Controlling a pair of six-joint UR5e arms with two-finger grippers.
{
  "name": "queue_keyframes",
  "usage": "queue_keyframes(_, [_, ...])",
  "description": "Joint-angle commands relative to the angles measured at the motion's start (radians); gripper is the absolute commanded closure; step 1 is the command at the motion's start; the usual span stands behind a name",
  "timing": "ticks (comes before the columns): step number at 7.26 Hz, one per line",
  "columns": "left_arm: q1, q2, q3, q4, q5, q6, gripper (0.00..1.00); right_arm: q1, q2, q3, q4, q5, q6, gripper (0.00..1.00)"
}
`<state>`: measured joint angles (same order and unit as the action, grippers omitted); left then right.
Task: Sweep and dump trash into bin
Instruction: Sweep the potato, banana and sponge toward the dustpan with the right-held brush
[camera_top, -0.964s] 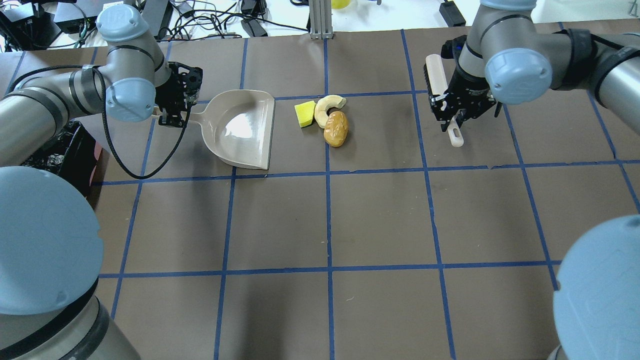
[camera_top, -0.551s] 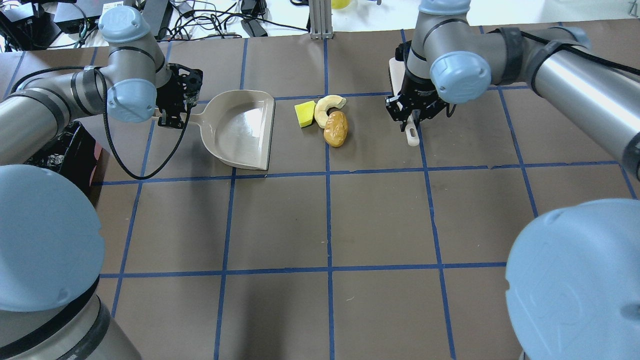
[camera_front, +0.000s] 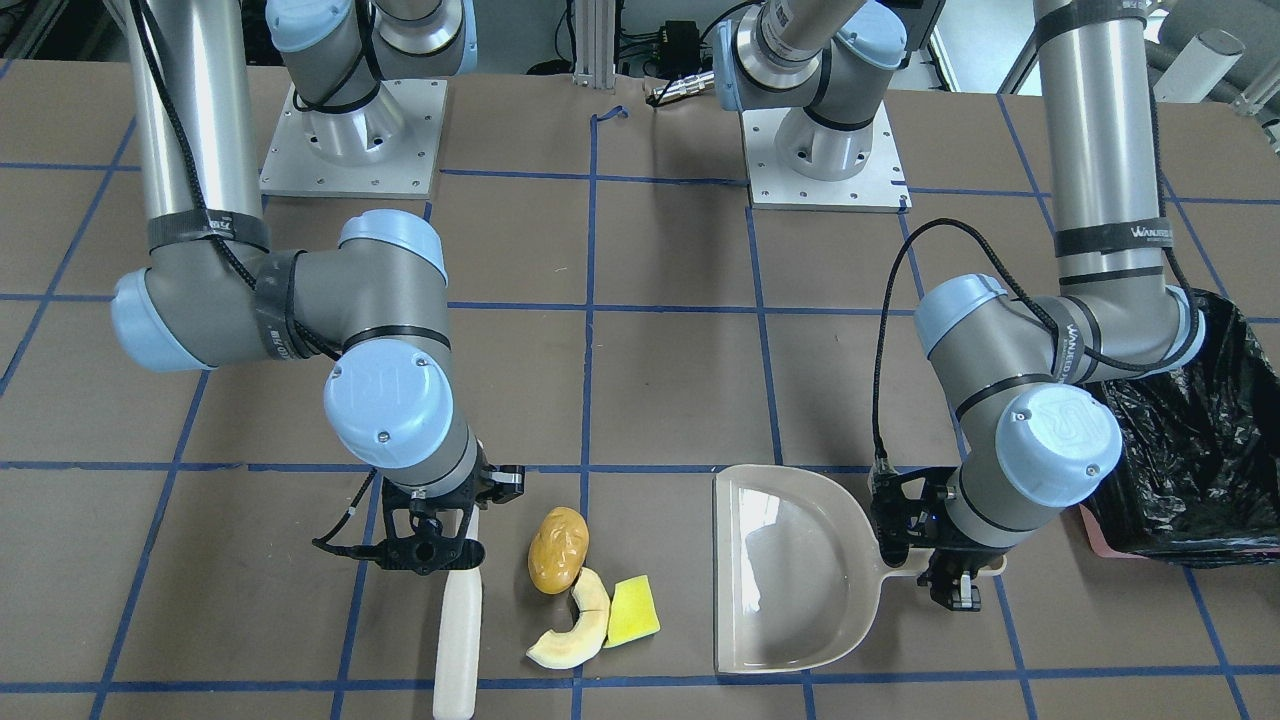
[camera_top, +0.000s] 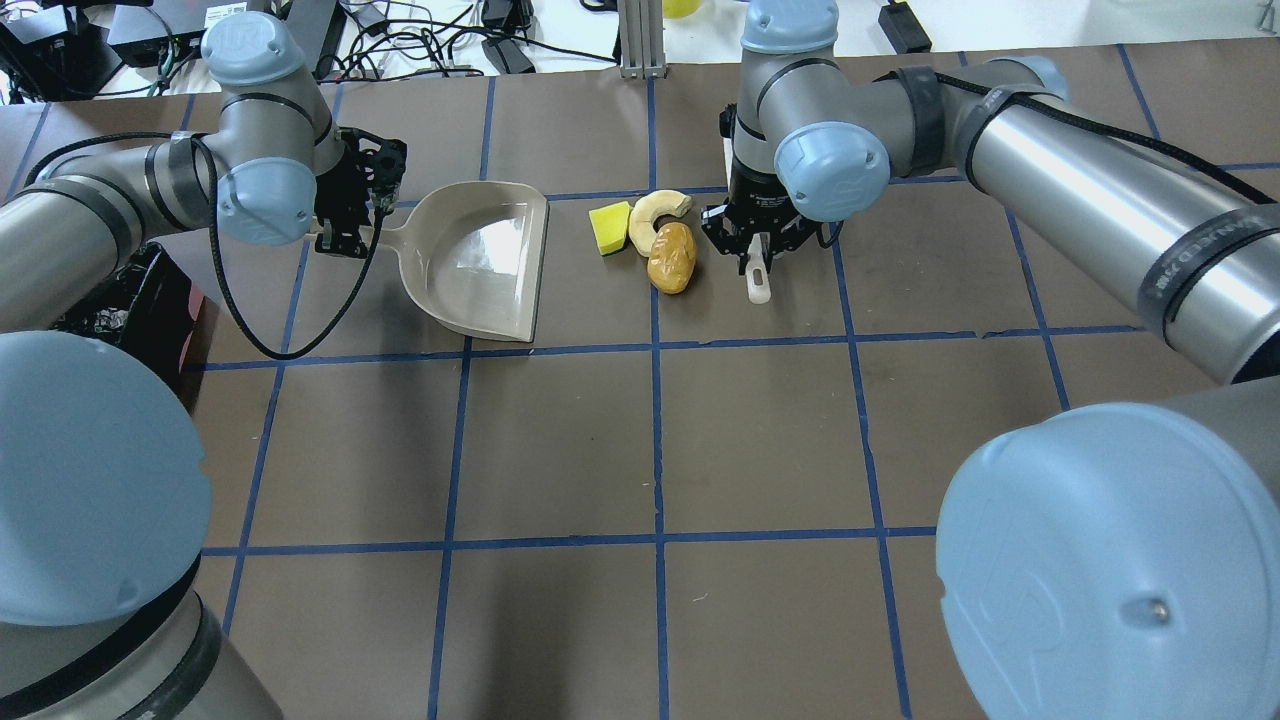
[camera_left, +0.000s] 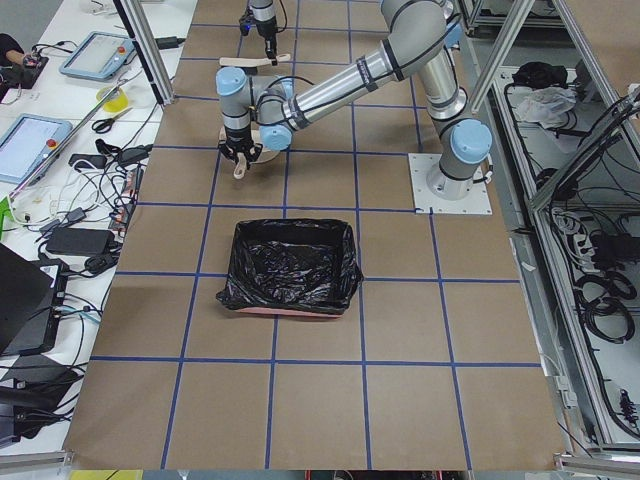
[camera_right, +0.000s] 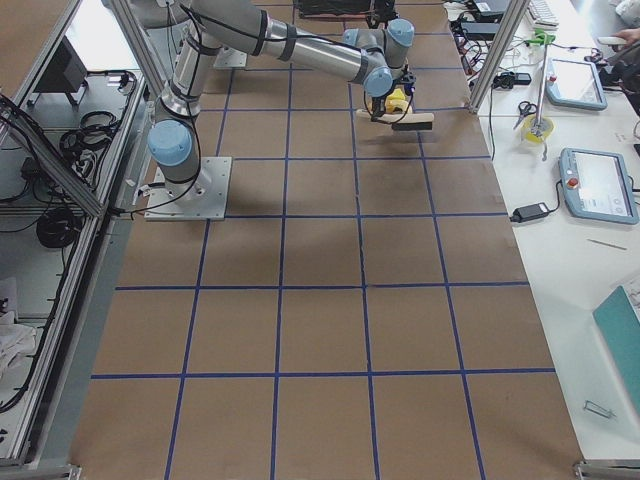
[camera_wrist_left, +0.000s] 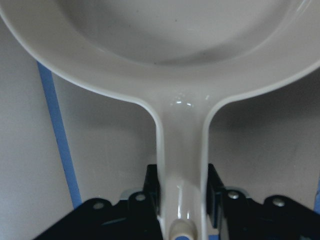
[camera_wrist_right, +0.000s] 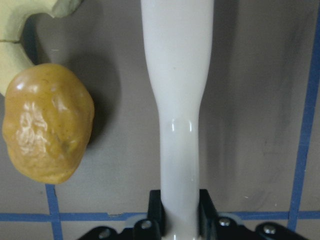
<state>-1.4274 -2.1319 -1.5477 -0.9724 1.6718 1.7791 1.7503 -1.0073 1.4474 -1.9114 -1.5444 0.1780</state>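
Three bits of trash lie clustered on the brown, blue-gridded table (camera_top: 760, 430), close to the edge farthest from the robot's bases and about midway along it. We see an orange-brown potato-like oval (camera_top: 672, 257), a pale crescent rind (camera_top: 655, 212) curling against it, and a yellow wedge (camera_top: 609, 227) tucked against the rind on the side toward the table's left end. Just beyond the wedge, with a narrow strip of bare table between, the open lip of a beige dustpan (camera_top: 480, 260) faces the pieces and lies flat. The left claw (camera_wrist_left: 182, 192) is clamped on the dustpan's handle, one finger on each side of it. On the other side of the cluster, a long cream-white tool (camera_front: 457, 620) lies just beside the oval without touching it; the right wrist view shows a gap and a shadow between them. The right claw (camera_wrist_right: 180, 210) is closed tight around the tool's narrow neck, and the tool's free end reaches toward the far edge. The bin (camera_left: 290, 265), pink and lined with a crinkly black bag (camera_front: 1200, 440), stands toward the table's left end, well apart from the trash.
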Motion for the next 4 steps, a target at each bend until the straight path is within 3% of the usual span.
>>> queue_keyframes(1, [-0.001,-0.002,0.001,0.000,0.003,-0.001,1.00,0.034,0.013,-0.004,-0.002,0.001,0.037,1.00])
queue_keyframes(4, [-0.001,0.000,0.001,0.000,0.003,-0.004,1.00,0.087,0.018,-0.004,0.000,0.010,0.125,1.00])
